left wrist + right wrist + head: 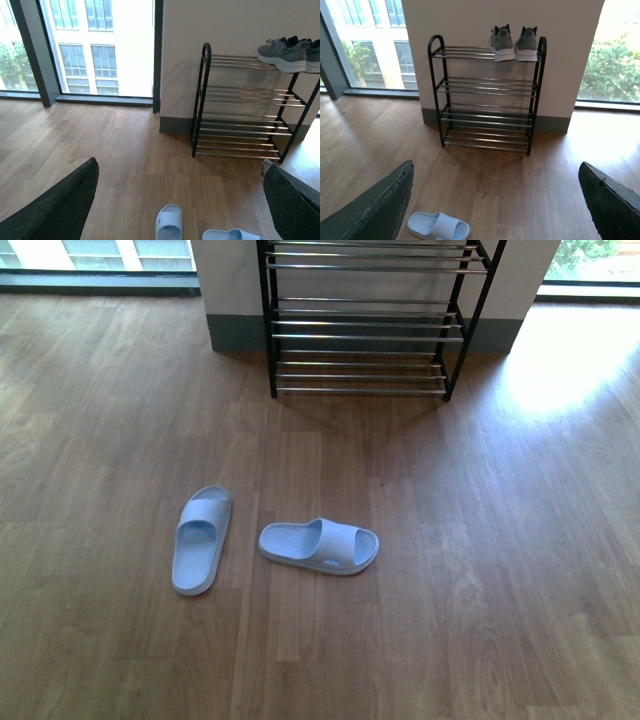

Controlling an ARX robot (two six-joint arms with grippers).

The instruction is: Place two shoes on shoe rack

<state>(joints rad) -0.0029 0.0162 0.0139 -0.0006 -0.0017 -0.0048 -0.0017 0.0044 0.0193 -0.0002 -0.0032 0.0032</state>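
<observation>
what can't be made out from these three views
- Front view: the shoe rack is cut off by the top edge, so its top shelf is unseen.
- Left wrist view: one of the grey sneakers is cut by the right edge, both slides by the bottom edge.
- Right wrist view: only one slide shows; the other is not visible.
- Wrist views: of the left gripper and right gripper only the dark finger ends show, at the lower corners.

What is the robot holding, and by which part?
Nothing: the left end effector and right end effector are open and empty; the slides lie on the floor.
</observation>
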